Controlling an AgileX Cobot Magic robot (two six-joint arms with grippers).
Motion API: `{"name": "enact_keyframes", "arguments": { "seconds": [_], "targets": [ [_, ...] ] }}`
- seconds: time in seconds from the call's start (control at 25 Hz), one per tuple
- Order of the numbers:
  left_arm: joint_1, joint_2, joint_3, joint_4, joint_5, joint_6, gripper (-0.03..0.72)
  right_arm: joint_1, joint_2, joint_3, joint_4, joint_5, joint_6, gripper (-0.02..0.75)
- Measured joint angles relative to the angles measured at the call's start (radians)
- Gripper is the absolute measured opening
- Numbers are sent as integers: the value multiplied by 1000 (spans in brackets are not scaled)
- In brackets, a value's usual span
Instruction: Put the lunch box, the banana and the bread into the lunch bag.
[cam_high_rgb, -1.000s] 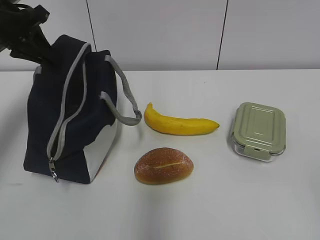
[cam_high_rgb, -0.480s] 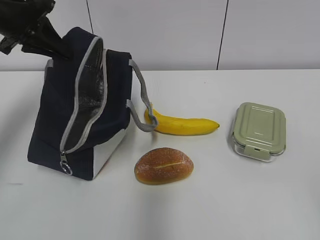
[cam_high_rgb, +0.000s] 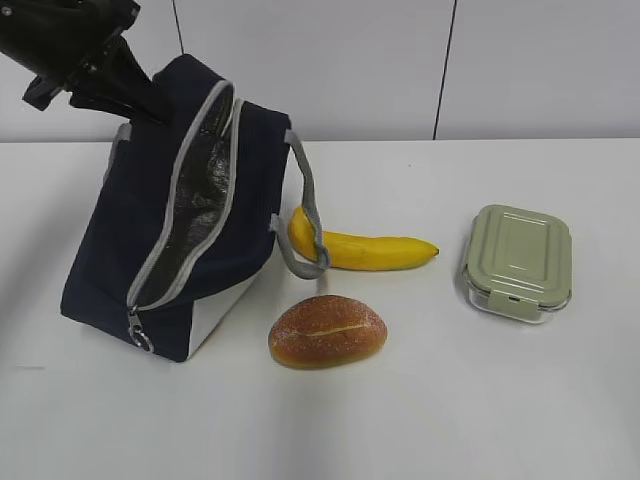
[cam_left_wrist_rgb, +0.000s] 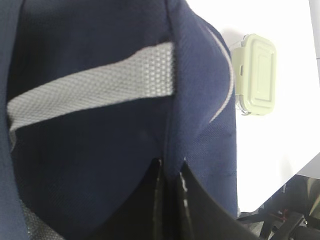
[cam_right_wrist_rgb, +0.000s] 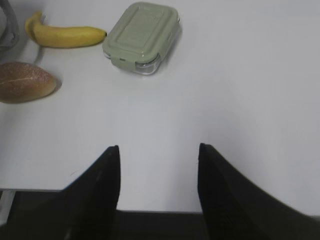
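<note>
The navy lunch bag (cam_high_rgb: 120, 250) stands tilted to the right at the left of the table, its zipper open and silver lining showing. My left gripper (cam_high_rgb: 135, 100) is shut on the bag's top edge; the wrist view shows both fingers pinching a fold of navy fabric (cam_left_wrist_rgb: 172, 167). The yellow banana (cam_high_rgb: 365, 248) lies right of the bag, one end behind the grey handle (cam_high_rgb: 305, 225). The bread (cam_high_rgb: 327, 331) lies in front of the banana. The green-lidded lunch box (cam_high_rgb: 518, 261) sits at the right. My right gripper (cam_right_wrist_rgb: 159, 150) is open and empty over bare table, out of the exterior view.
A grey webbing strap (cam_left_wrist_rgb: 90, 92) crosses the bag in the left wrist view. The ring zipper pull (cam_high_rgb: 141, 341) hangs at the bag's lower front. The white table's near edge (cam_right_wrist_rgb: 160, 207) lies just under my right gripper. A white panelled wall (cam_high_rgb: 400, 60) stands behind the table.
My left gripper has pulled the bag's top to the right and up. The bag has tipped toward the banana, its mouth has opened wider and its handle now hangs over the banana's end.
</note>
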Motion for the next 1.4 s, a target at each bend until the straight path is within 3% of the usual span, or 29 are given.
{"name": "enact_keyframes", "arguments": {
  "seconds": [0.52, 0.88, 1.04, 1.16, 1.4],
  "targets": [
    [0, 0, 0, -25, -2, 0, -16, 0, 475, -82, 205, -140, 26, 409],
    [0, 6, 0, -30, -2, 0, -16, 0, 760, -92, 442, -249, -181, 410],
    [0, 6, 0, -30, -2, 2, -16, -13, 877, -107, 494, -289, -252, 409],
    [0, 6, 0, -30, -2, 2, -16, -86, 948, -131, 556, -300, -342, 409],
    [0, 6, 0, -30, -2, 4, -16, -357, 1075, -164, 739, -255, -613, 409]
  ]
}}
